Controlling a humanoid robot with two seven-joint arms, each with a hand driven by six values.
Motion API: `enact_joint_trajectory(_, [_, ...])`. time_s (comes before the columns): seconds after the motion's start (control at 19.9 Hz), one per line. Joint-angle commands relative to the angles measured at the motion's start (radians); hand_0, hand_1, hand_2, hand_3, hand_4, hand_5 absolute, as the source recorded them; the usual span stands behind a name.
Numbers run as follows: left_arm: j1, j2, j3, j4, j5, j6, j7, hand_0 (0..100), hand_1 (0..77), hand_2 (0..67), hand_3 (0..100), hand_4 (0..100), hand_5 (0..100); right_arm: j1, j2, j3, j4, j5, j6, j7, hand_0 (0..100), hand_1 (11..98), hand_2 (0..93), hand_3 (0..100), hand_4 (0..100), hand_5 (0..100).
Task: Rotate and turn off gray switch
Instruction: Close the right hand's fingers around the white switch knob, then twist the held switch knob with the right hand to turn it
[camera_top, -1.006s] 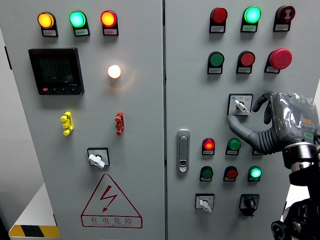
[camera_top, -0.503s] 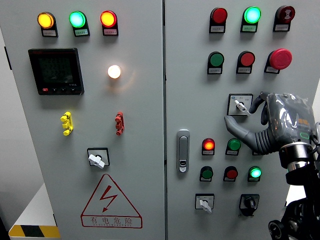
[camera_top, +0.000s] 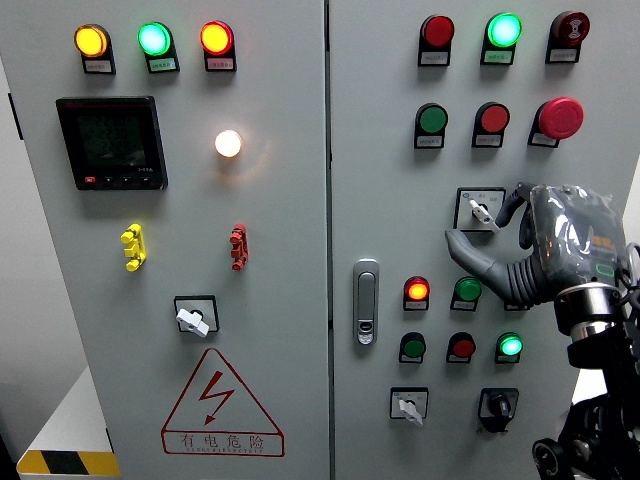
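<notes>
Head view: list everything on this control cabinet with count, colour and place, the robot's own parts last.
Round indicator lamps: three, orange, green, red; left door top.
Digital meter: one, black; left door upper left.
Glowing white lamp: one; right of meter.
Small clips: two, yellow and red; left door middle.
Gray rotary switches: three; one by the hand, one at left door lower middle, one at right door bottom.
Black rotary switch: one; right door bottom.
Round buttons and lamps: red and green; right door.
Red mushroom button: one; upper right.
Metal door handle: one, silver; right door's left edge.
Warning triangle: one, red; left door bottom.
Right hand: gray, open, beside the upper gray switch.
</notes>
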Motion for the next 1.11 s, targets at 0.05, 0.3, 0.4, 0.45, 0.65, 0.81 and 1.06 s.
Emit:
enact_joint_trajectory(0.05, [0.0,0.0,0.0,0.0,0.0,0.0,0.0,0,0.0,13.2,18,10,12,0.0,0.0,-0.001,-0.002,-0.003,-0.004,-0.001,0,31.3,67.3,96,89,100])
enact_joint_trajectory(0.3, [0.0,0.0,0.0,0.0,0.0,0.0,0.0,0,0.0,13.3,18,10,12,0.002,0.0,-0.002,-0.009,-0.005,-0.004,-0.015,0,30.4,68.2,97,89,100])
enact_joint_trajectory(0.4, [0.0,0.0,0.0,0.0,0.0,0.0,0.0,0,0.0,13.3,18,10,12,0.006,0.0,-0.004,-0.009,-0.005,-0.004,-0.015,0,30.1,68.6,97,89,100])
enact_joint_trajectory(0.45, [0.0,0.0,0.0,0.0,0.0,0.0,0.0,0,0.0,13.3,18,10,12,0.006,0.0,-0.004,-0.009,-0.005,-0.004,-0.015,1,29.9,68.7,98,89,100])
enact_joint_trajectory(0.65, [0.0,0.0,0.0,0.0,0.0,0.0,0.0,0,0.0,13.2,18,10,12,0.012,0.0,-0.004,-0.011,-0.005,-0.004,-0.015,5,30.3,69.0,98,89,100])
enact_joint_trajectory(0.81, [0.0,0.0,0.0,0.0,0.0,0.0,0.0,0,0.0,13.2,18,10,12,0.014,0.0,-0.004,-0.015,-0.005,-0.004,-0.017,10,30.3,69.4,98,89,100])
enact_joint_trajectory(1.06, [0.0,0.0,0.0,0.0,0.0,0.0,0.0,0,0.0,13.2,18,10,12,0.017,0.0,-0.017,-0.017,-0.005,-0.004,-0.02,25,30.9,70.5,98,89,100])
